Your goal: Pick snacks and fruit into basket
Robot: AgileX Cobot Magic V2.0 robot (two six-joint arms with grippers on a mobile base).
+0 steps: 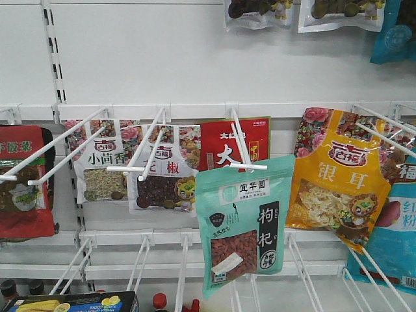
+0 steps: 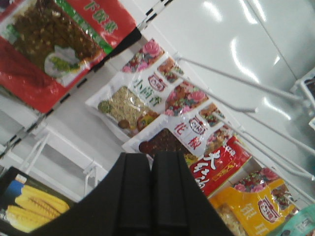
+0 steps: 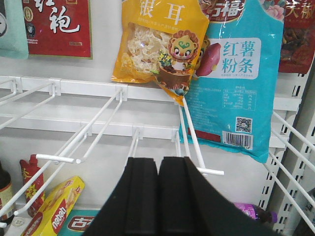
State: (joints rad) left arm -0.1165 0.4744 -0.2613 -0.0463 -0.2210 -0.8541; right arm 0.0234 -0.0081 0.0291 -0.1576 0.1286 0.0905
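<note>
A mint-green pouch (image 1: 246,221) with a black label and a window of red berries hangs from a white hook at the shelf's middle; its corner (image 2: 305,223) shows low right in the left wrist view. A black box (image 1: 71,302) printed with yellow pieces lies at the bottom left, and the box (image 2: 24,204) also shows low in the left wrist view. My left gripper (image 2: 150,157) is shut and holds nothing, pointing up at the hanging pouches. My right gripper (image 3: 158,160) is shut and holds nothing, in front of bare hooks. The fruit and the basket are out of view.
An orange-yellow pouch (image 1: 335,182) hangs right of the mint one, and a red pouch (image 1: 23,182) hangs at the far left. Long white wire hooks (image 1: 240,146) jut towards me. A teal pouch (image 3: 236,73) hangs at the right, with a purple bottle (image 3: 54,211) below.
</note>
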